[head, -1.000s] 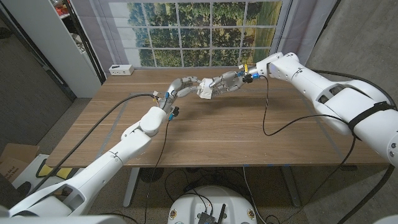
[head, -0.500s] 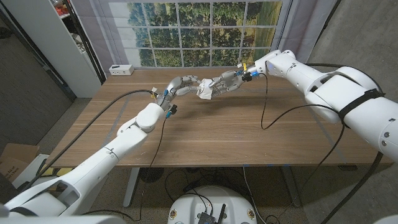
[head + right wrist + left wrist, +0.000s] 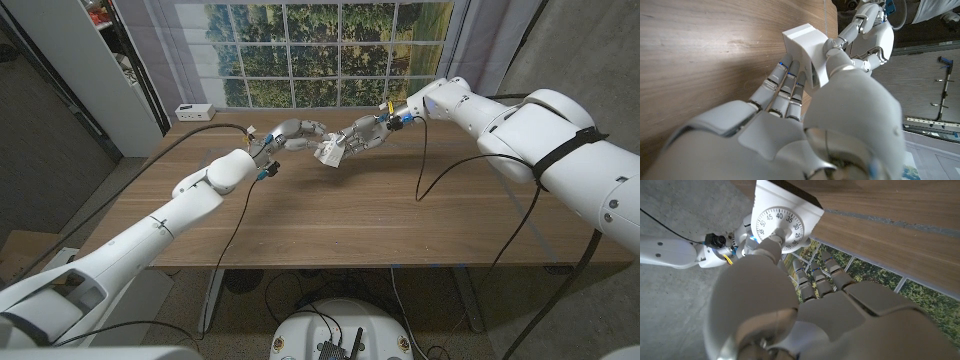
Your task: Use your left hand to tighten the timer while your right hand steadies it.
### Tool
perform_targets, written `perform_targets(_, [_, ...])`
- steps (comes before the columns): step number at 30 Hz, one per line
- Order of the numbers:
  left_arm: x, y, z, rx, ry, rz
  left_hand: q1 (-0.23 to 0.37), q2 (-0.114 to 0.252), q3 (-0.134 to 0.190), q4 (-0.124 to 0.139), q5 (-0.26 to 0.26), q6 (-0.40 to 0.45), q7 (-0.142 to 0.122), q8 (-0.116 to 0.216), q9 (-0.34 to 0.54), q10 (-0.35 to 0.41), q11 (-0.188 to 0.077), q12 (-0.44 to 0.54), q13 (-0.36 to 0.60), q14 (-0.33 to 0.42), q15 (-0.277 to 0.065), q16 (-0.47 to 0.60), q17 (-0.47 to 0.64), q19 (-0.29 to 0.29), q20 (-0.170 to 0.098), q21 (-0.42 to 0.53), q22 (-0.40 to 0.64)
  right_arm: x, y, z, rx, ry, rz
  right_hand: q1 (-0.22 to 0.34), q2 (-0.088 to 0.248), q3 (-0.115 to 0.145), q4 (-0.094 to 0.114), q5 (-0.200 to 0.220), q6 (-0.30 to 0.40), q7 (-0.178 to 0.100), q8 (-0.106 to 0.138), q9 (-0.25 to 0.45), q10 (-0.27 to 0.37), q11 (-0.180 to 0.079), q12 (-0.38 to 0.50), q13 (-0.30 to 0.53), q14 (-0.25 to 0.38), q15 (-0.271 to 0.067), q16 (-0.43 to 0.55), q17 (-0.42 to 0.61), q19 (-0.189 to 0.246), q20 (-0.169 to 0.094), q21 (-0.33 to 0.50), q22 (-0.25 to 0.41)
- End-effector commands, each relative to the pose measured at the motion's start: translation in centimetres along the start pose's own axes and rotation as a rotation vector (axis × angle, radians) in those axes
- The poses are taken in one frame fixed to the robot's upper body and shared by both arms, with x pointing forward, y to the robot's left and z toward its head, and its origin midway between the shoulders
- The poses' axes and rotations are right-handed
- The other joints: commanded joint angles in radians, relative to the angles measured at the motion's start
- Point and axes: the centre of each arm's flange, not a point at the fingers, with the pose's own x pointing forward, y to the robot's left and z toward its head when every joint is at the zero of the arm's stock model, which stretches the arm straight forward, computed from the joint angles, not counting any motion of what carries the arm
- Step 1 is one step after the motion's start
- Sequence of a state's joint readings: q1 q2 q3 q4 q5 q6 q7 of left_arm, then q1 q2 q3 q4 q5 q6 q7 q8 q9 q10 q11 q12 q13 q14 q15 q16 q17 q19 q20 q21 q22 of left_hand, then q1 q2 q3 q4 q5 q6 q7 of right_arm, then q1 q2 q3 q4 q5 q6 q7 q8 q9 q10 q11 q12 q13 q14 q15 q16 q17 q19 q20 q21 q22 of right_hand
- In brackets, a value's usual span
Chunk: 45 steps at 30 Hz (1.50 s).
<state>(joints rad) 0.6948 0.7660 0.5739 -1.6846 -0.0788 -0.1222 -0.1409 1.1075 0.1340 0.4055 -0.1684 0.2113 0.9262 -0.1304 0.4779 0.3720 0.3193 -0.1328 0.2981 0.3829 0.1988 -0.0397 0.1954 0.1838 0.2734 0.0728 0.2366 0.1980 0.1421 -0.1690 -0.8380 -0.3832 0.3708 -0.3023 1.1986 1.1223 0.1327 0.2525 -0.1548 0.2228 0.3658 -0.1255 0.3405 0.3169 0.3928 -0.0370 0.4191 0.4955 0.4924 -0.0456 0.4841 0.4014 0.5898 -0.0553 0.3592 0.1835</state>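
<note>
A white cube timer is held just above the far middle of the wooden table. My right hand grips its body from the right, with fingers laid along the casing. From the left, my left hand reaches the timer's face. In the left wrist view the dial faces me, and my left hand's thumb tip lies on the centre knob with its other fingers curled beside it. The knob itself is mostly hidden.
A small white box lies at the table's far left corner. Black cables hang from both arms onto the tabletop. A window backdrop stands behind the table and a white shelf unit at the left.
My left arm has swung up and to the left while its hand stays at the timer. The timer and my right hand have dipped slightly toward the table.
</note>
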Motion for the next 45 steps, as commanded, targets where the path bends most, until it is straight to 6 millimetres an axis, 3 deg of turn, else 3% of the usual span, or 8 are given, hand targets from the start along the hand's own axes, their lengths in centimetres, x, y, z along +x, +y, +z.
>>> perform_targets(1, [-0.5, 2.7, 1.7, 0.218, 0.044, -0.195, 0.018, -0.002, -0.003, 0.0, -0.002, 0.03, -0.013, -0.013, -0.009, -0.014, -0.001, -0.007, 0.004, -0.017, -0.053, -0.007, 0.006, -0.01, -0.005, 0.003, 0.006, -1.0, -0.6, 0.1, -0.025, 0.089, -0.04, 0.011, 0.005, 0.011, 0.0, 0.008, 0.045, 0.038, 0.009, 0.006, 0.005, 0.002, 0.002, 0.004, 0.01, -0.176, -0.002, 0.004, 0.004, -0.053, 0.009, 0.005])
perform_targets(10, [-0.8, 4.2, 2.3, 0.284, 0.032, -0.169, 0.034, -0.009, -0.014, 0.001, -0.001, 0.055, -0.016, -0.01, -0.016, -0.011, -0.014, -0.008, 0.004, -0.023, -0.053, -0.005, 0.005, -0.017, -0.008, 0.003, 0.007, -0.8, -0.2, -0.3, -0.027, 0.113, -0.01, 0.011, 0.004, 0.011, 0.001, 0.008, 0.039, 0.039, 0.005, 0.005, -0.001, 0.001, -0.002, 0.006, 0.004, -0.172, -0.007, 0.005, 0.0, -0.054, 0.008, 0.005])
perform_targets(17, [-1.8, 5.2, 2.6, 0.216, -0.016, -0.054, 0.047, -0.002, -0.049, 0.02, -0.005, -0.085, -0.048, -0.081, -0.029, -0.012, -0.006, -0.01, 0.007, -0.017, -0.058, 0.006, 0.005, -0.016, -0.009, 0.01, 0.01, -1.0, -0.2, -1.1, -0.001, 0.107, 0.003, 0.008, 0.005, 0.01, 0.003, 0.008, 0.037, 0.04, 0.003, 0.005, -0.003, 0.003, -0.005, 0.008, 0.0, -0.171, -0.009, 0.007, -0.005, -0.052, 0.007, 0.004])
perform_targets(24, [-2.8, 6.1, 2.1, 0.013, -0.06, 0.051, -0.016, -0.051, -0.113, 0.053, 0.002, -0.143, -0.051, -0.114, -0.03, -0.014, 0.015, -0.01, 0.01, -0.009, -0.055, 0.006, 0.005, -0.015, -0.005, 0.013, 0.009, -1.4, -0.4, -1.1, -0.009, 0.084, 0.008, 0.008, 0.005, 0.012, 0.003, 0.009, 0.038, 0.038, 0.002, 0.005, -0.002, -0.005, -0.007, 0.01, -0.001, -0.17, -0.012, 0.006, -0.011, -0.051, 0.005, 0.004])
perform_targets(28, [-3.3, 5.8, 1.4, -0.079, -0.063, 0.098, -0.04, -0.064, -0.137, 0.066, 0.011, -0.186, -0.055, -0.135, -0.027, -0.016, 0.02, -0.011, 0.013, -0.009, -0.054, 0.005, 0.007, -0.017, -0.002, 0.013, 0.009, -1.8, -0.4, -1.1, -0.013, 0.06, 0.016, 0.006, 0.004, 0.011, 0.004, 0.009, 0.039, 0.038, 0.002, 0.005, -0.002, -0.005, -0.008, 0.01, -0.001, -0.17, -0.013, 0.006, -0.013, -0.05, 0.005, 0.004])
perform_targets(30, [-3.5, 5.5, 0.9, -0.128, -0.056, 0.12, -0.073, -0.075, -0.162, 0.085, 0.017, -0.213, -0.039, -0.149, -0.024, -0.021, 0.025, -0.011, 0.015, -0.009, -0.053, 0.006, 0.009, -0.019, -0.002, 0.013, 0.009, -1.9, -0.5, -1.1, -0.013, 0.041, 0.02, 0.006, 0.005, 0.012, 0.004, 0.009, 0.039, 0.038, 0.001, 0.005, -0.001, -0.005, -0.008, 0.011, -0.001, -0.17, -0.014, 0.007, -0.014, -0.05, 0.004, 0.004])
perform_targets(34, [-3.6, 4.9, -0.2, -0.216, -0.035, 0.156, -0.107, -0.087, -0.192, 0.103, 0.027, -0.251, -0.034, -0.17, -0.023, -0.036, 0.05, -0.016, 0.019, -0.021, -0.035, 0.003, 0.011, -0.027, 0.002, 0.01, 0.008, -2.2, -0.5, -1.0, -0.019, 0.001, 0.032, 0.007, 0.005, 0.011, 0.004, 0.009, 0.045, 0.036, 0.003, 0.005, 0.001, -0.004, -0.008, 0.012, 0.0, -0.171, -0.013, 0.008, -0.016, -0.05, 0.004, 0.004])
perform_targets(45, [-3.0, 3.5, -1.7, -0.179, 0.029, 0.128, -0.115, -0.105, -0.217, 0.105, 0.046, -0.294, -0.04, -0.194, -0.02, -0.078, 0.057, -0.03, 0.023, -0.059, -0.021, -0.008, 0.011, -0.055, 0.013, -0.001, 0.007, -2.8, -0.3, -0.6, -0.004, -0.128, 0.046, 0.005, 0.006, 0.013, 0.005, 0.01, 0.044, 0.036, 0.001, 0.005, 0.002, -0.005, -0.011, 0.014, 0.002, -0.171, -0.017, 0.007, -0.017, -0.051, 0.003, 0.003])
